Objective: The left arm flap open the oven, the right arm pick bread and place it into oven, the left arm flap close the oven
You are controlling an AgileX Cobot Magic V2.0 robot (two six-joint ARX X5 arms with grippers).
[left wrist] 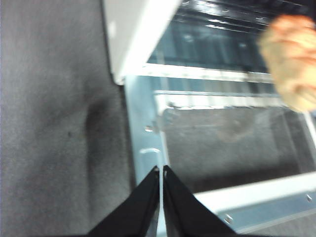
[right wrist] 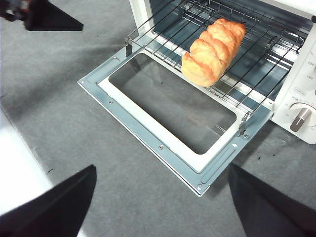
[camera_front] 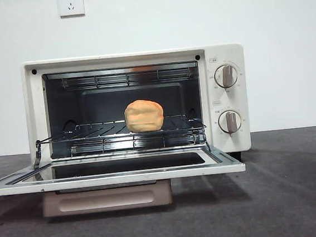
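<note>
Golden knotted bread loaf (camera_front: 144, 116) rests on the rack of the cream toaster oven (camera_front: 229, 97); the wide-spread right gripper (right wrist: 158, 207) is clear; the pinched-together left gripper (left wrist: 161, 173), over the lowered door's (right wrist: 163, 148) corner, must lift it closed.

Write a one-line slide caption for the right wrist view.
Bread loaf lies on the wire rack of the open toaster oven; right gripper open above the lowered door.

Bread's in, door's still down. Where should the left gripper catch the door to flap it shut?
Under the door's front edge, near its left corner where the left gripper hovers, jaws shut. The door lies flat and its handle hangs beneath, so probably lift from below.
</note>
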